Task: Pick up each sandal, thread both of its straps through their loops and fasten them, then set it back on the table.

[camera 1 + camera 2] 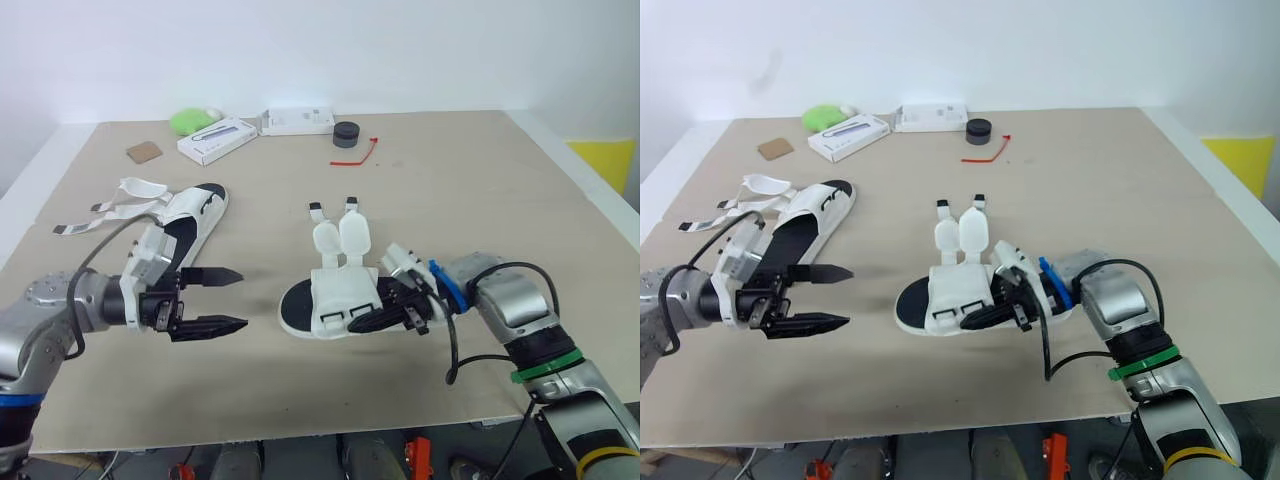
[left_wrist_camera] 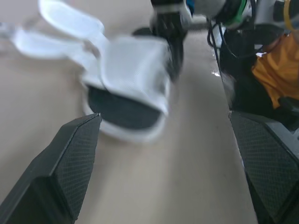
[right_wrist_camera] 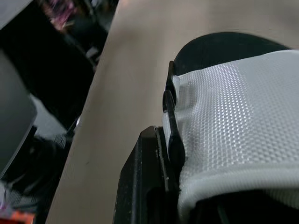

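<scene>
While the left gripper hangs spread, the right gripper rests on the white mesh-strapped, black-soled sandal lying on the tan table.

Left gripper: fingers set wide apart, holding nothing; the sandal lies ahead of its tips, clear of them. Right gripper: in contact with the strap panel edge that carries the black loops; it clamps that edge. Both rounded white straps lie flipped open on the far side of this gripper, out of the loops. A second matching sandal, straps loose, lies just beyond the left gripper. Well beyond both grippers: a flat white box with a print too small to read, a second white box, a green lump, a black round cap, a red tie, and a cork square.
</scene>
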Available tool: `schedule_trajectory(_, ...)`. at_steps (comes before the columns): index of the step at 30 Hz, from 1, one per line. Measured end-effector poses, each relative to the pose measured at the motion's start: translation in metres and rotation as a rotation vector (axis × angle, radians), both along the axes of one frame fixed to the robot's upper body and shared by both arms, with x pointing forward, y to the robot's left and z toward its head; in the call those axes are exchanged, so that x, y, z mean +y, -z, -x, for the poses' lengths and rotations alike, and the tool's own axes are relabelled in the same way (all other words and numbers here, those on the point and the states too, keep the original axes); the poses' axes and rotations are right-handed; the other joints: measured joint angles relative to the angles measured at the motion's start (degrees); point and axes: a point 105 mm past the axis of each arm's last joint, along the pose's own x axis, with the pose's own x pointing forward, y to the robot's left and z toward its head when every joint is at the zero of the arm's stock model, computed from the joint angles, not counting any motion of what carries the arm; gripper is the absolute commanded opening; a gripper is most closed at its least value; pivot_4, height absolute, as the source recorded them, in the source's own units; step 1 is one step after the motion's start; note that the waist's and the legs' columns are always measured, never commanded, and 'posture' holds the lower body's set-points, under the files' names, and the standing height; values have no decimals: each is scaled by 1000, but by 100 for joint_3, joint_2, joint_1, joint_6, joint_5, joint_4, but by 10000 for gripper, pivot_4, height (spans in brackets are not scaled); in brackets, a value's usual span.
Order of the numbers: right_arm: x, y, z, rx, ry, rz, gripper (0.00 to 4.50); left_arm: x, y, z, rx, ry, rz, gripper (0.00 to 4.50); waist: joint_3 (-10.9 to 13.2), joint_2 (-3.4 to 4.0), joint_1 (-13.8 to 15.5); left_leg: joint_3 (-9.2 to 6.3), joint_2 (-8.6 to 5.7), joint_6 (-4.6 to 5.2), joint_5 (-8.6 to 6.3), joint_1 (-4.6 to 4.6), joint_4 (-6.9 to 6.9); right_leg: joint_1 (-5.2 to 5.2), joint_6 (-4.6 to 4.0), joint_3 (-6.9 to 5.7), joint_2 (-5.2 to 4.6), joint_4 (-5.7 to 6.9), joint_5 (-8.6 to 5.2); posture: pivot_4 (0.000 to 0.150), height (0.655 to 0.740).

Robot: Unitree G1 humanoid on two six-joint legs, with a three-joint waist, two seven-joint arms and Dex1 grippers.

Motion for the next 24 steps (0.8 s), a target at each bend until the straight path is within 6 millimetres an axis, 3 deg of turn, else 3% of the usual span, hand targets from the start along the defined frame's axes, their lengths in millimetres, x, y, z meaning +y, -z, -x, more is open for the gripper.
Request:
schedule_trajectory(4,11,2,-1,0,-19,-14,389,-10,16,-2,-20,24,-52,45000,0,0,-19,0,3,0,1,2,-3,-1,-4,0,6,1,2,1500,7400)
schedule_trajectory(6,14,1,-1,-5,-26,-21,0,-19,25,-4,-35,27,-53,39765,0,-2,-4,-1,4,0,0,-2,-3,-1,-3,1,7,2,2,1500,7400)
schedule_trajectory(12,18,2,-2,-7,-20,-27,0,-43,45,-8,-99,40,-49,11905,0,-3,1,-1,4,0,0,-4,-2,-2,-1,3,10,2,3,1500,7400)
schedule_trajectory(15,19,2,-3,-7,-16,-29,0,-39,53,-19,-124,16,-75,531,0,-3,-1,-3,6,1,3,0,-1,-1,-5,3,13,4,7,1500,7400)
schedule_trajectory(24,19,1,3,0,-25,-29,0,-35,60,-39,-207,25,-158,531,0,-3,11,-3,5,-6,7,-4,-3,-1,20,5,12,4,18,1500,7400)
